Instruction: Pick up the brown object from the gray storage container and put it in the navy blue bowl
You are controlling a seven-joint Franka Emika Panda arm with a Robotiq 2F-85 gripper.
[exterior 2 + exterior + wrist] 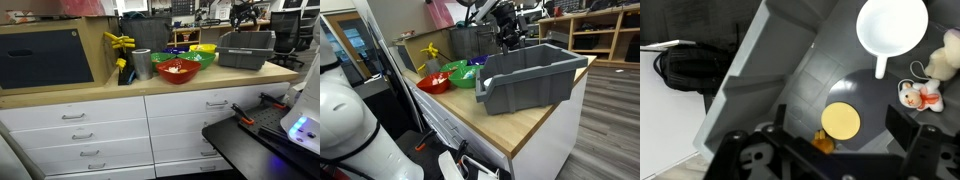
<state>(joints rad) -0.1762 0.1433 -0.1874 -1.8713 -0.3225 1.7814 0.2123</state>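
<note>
The gray storage container (525,78) stands on the wooden counter; it shows in both exterior views (246,50). My gripper (508,38) hangs above its inside. In the wrist view the gripper (840,130) is open and empty over the bin floor (790,70). A small orange-brown object (823,142) lies on that floor just below a yellow disc (840,120), partly hidden by the gripper body. The navy blue bowl (477,62) sits behind the green bowl (463,76), beside the bin; it also shows in an exterior view (177,51).
A red bowl (433,82) and a yellow bowl (203,48) stand by the others. A metal cup (141,63) and a yellow toy (118,42) are nearby. Inside the bin lie a white mug (892,25) and two small plush toys (922,95).
</note>
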